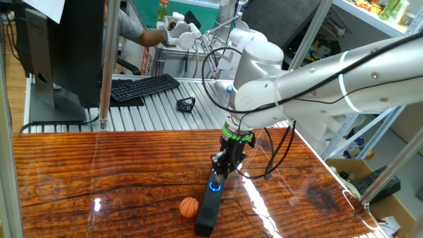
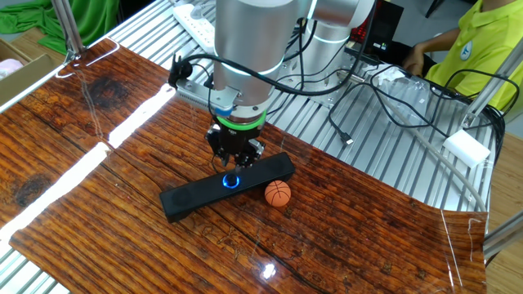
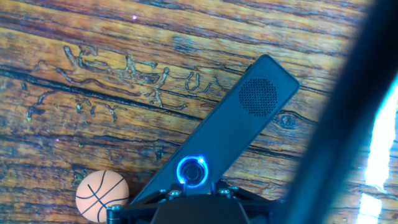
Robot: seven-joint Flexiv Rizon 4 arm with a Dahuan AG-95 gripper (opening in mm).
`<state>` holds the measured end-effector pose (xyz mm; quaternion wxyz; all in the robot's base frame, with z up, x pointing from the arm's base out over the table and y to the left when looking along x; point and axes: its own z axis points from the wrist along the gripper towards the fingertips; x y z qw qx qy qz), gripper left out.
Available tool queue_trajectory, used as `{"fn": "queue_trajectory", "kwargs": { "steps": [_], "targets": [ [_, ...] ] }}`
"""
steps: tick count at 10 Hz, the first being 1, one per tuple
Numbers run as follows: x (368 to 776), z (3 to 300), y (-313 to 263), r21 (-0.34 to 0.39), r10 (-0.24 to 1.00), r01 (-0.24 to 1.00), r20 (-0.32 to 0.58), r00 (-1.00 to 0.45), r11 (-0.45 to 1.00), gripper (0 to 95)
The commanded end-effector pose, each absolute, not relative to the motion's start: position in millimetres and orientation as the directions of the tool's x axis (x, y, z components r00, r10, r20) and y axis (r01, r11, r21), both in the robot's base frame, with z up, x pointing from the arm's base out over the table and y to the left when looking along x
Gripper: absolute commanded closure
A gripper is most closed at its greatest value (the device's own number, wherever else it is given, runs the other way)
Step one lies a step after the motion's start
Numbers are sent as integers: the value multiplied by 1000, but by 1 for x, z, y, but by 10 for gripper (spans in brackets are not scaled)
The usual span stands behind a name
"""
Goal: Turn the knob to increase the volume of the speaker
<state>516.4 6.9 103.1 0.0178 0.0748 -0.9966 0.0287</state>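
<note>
Nearest the lens in one fixed view, the speaker, a slim black bar, lies end-on upon the wooden table, its near end at the bottom edge. Just left of it sits a small orange ball. On the bar's far part glows the knob, ringed in blue, and the gripper points straight down right over it. Whether the fingers pinch the dial or stand off it cannot be told here. Beyond the wood, a black keyboard rests on the ribbed metal bench.

From the other fixed view, the ball lies just near-right of the bar, which runs slantwise from near left to far right. The gripper hangs directly above the blue ring; its dark fingers leave the whole ring in sight, and contact is unclear.

Seen from the hand view, the ball fills the lower left corner. The bar slants up to the right, its round grille at the far end. The dial shines just above the gripper's black body; the fingertips themselves are not visible.
</note>
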Motion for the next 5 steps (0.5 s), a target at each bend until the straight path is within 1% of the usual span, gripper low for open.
{"fn": "queue_trajectory", "kwargs": {
  "steps": [1,2,5],
  "targets": [
    [515,105,6,-56,-154,-156,36,-987,986,760],
    [515,106,5,-55,-159,-160,34,-987,986,950],
    [513,109,3,-52,-170,-172,33,-985,984,950]
  ]
}}
